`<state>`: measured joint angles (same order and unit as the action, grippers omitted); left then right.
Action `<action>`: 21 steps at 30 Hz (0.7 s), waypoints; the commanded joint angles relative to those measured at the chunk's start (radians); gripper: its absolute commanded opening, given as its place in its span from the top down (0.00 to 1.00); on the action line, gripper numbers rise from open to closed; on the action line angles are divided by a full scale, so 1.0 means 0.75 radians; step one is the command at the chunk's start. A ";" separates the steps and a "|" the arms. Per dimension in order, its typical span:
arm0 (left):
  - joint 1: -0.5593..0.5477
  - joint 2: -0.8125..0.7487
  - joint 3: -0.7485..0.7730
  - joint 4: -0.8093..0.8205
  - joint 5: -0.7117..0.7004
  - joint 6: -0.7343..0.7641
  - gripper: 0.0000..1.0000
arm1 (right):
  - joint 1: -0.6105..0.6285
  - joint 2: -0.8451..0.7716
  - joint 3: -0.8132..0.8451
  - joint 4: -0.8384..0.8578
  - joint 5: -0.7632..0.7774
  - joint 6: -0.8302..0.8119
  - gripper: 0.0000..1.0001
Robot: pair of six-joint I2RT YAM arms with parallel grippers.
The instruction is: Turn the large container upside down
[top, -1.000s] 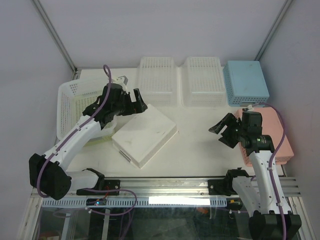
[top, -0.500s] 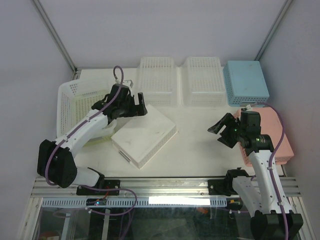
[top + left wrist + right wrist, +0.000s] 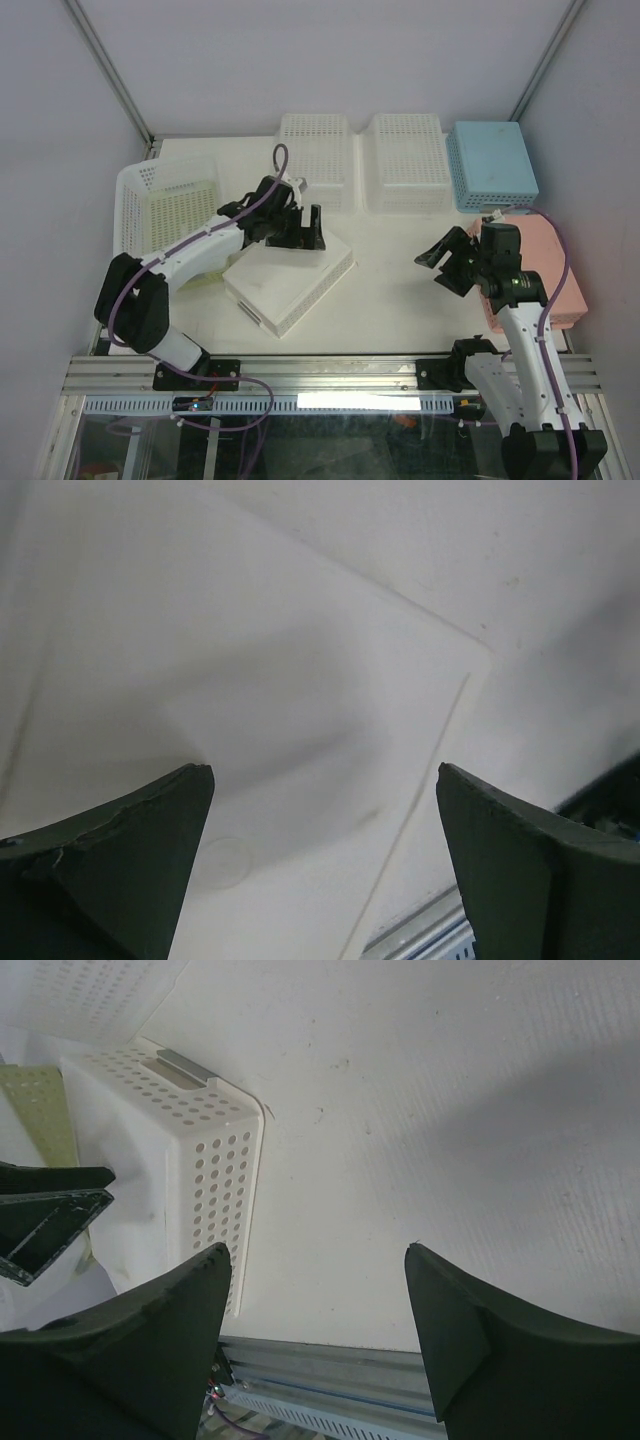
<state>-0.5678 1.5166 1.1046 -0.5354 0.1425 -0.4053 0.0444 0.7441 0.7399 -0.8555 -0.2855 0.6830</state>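
View from above of a white table (image 3: 400, 290) with two robot arms mounted at its near edge. The large white basket (image 3: 133, 205), with holes in its walls and base and a wide rim, sits at the far left of the table. Its opening faces up and it tilts toward the middle, resting on something pale green (image 3: 197, 279). Neither hand touches it.

The left hand (image 3: 300, 230) hovers over the far corner of a second white basket (image 3: 290, 280), which lies upside down in the middle of the table with its smooth base on top. Its fingers (image 3: 150, 830) are spread apart and hold nothing.

The right hand (image 3: 440, 262) hangs above bare table to the right of the middle basket, fingers also apart and empty. Behind its arm lies a pink basket (image 3: 545, 255).

Along the back stand two smaller white baskets (image 3: 315, 160) with holes and an upside-down blue basket (image 3: 492, 165).
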 commanded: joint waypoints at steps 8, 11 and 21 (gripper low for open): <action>-0.286 0.175 0.071 0.421 0.579 -0.366 0.01 | 0.137 -0.054 -0.153 0.209 -0.070 0.152 0.26; -0.251 0.094 0.127 0.401 0.576 -0.344 0.01 | 0.297 -0.049 -0.208 0.315 -0.010 0.269 0.27; 0.008 -0.258 0.360 -0.035 0.106 -0.122 0.01 | 1.088 0.587 0.055 0.583 0.541 0.585 0.29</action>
<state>-0.5751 1.4834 1.2758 -0.4660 0.4149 -0.5785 0.7319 0.9897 0.6296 -0.5522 -0.0792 1.0061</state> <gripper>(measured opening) 0.991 0.712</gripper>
